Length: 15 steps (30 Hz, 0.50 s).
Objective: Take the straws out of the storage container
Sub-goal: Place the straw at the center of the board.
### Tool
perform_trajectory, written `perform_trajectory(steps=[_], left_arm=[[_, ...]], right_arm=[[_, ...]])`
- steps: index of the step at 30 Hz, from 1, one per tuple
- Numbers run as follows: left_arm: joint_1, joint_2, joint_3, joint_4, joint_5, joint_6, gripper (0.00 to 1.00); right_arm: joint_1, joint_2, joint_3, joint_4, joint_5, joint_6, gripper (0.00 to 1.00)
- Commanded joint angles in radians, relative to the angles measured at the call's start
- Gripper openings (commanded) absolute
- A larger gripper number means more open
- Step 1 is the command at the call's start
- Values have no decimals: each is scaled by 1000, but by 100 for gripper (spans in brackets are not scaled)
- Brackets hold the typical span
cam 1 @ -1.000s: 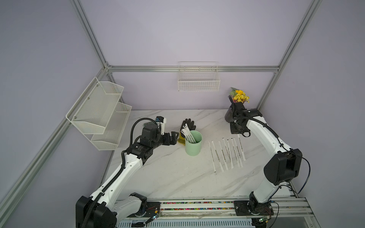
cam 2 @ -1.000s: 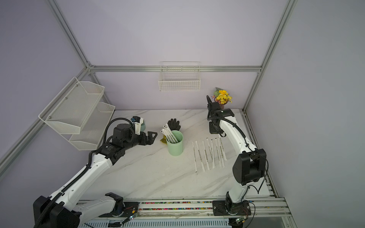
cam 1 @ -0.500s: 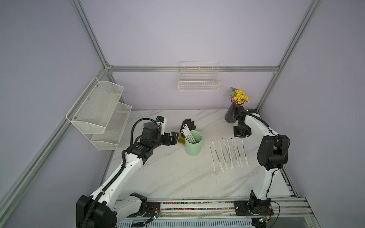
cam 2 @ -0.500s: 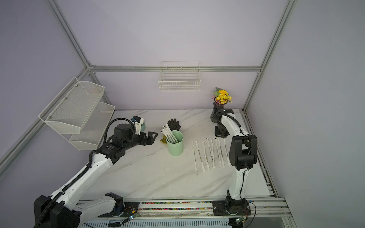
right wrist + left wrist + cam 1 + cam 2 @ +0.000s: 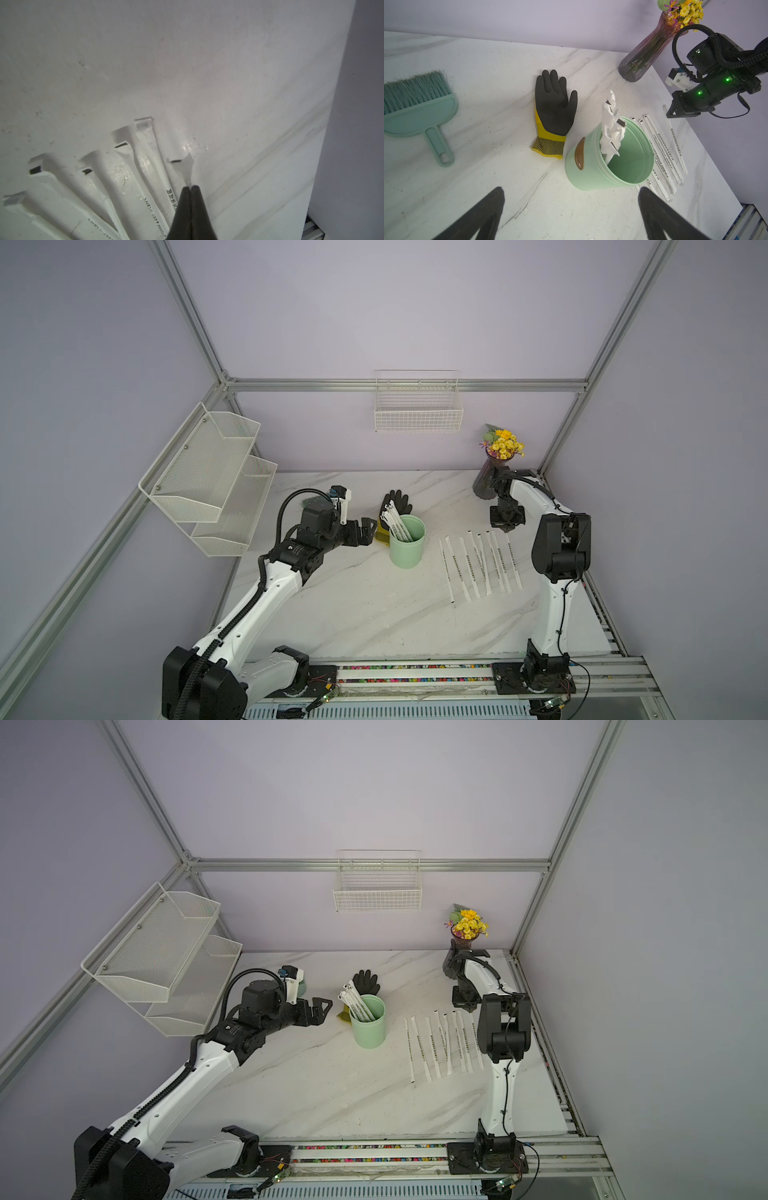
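roughly eight straws (image 5: pixel 478 564) out, rowed on table (image 5: pixel 353 605) right of centre; a handful of remaining straws (image 5: pixel 610 124) in storage container (image 5: pixel 407 549), frame centre. right gripper (image 5: pixel 190 187) pinched on tip of rightmost straw (image 5: pixel 184 168); left gripper (image 5: pixel 369 532) spread wide, empty, left of container

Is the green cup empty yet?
No: in the left wrist view, a bunch of wrapped straws stands inside the green cup, leaning on its rim.
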Motion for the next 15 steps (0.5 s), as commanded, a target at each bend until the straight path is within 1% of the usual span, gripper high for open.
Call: perform_trajectory(steps=[1,11,15], left_arm=[[-3,4,-8,29,6,2,100],[-3,9,-6,26,4,1,100],[-3,12,-5,24,5,3,100]], right_arm=[[-11,27,23,-15,-10,-9,0],[-23,61,17,1,-11,-26,0],[-25,61,2,13,-15,-26,4]])
